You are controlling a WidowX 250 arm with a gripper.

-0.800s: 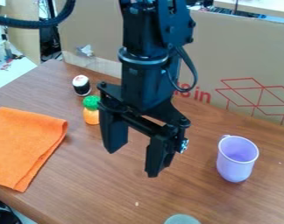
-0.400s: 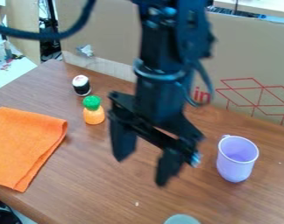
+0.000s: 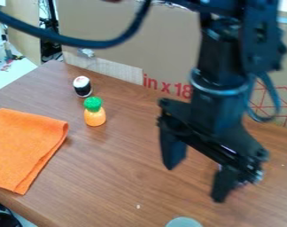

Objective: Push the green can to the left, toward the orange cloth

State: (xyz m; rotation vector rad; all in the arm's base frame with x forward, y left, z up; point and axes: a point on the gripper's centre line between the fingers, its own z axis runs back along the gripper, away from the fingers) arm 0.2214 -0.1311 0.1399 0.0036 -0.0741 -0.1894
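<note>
Tabletop is the big item here, brown wood grain, with printed cardboard standing along its back side. Next biggest is the black arm, coming down from the top right from where I'm standing, a fat black cable looping off to the left. Its gripper hangs over the right-hand part of the table, fingers spread wide, bare wood showing in the gap, so nothing's pinched in there. Then there's an orange cloth lying folded by the left edge. Bits of something lilac peek out around the right-hand finger, mostly hidden behind it, so honestly I can't swear to what it is or whether they touch. Left of the gripper, well apart from it, a toy pineapple stands upright, green top, orange body. Just behind that sits a little dark cylinder with a white top, kinda smaller. Down at the near edge there's a greyish round thing, partly cut off, and left of that a tiny pale speck on the wood.
</note>
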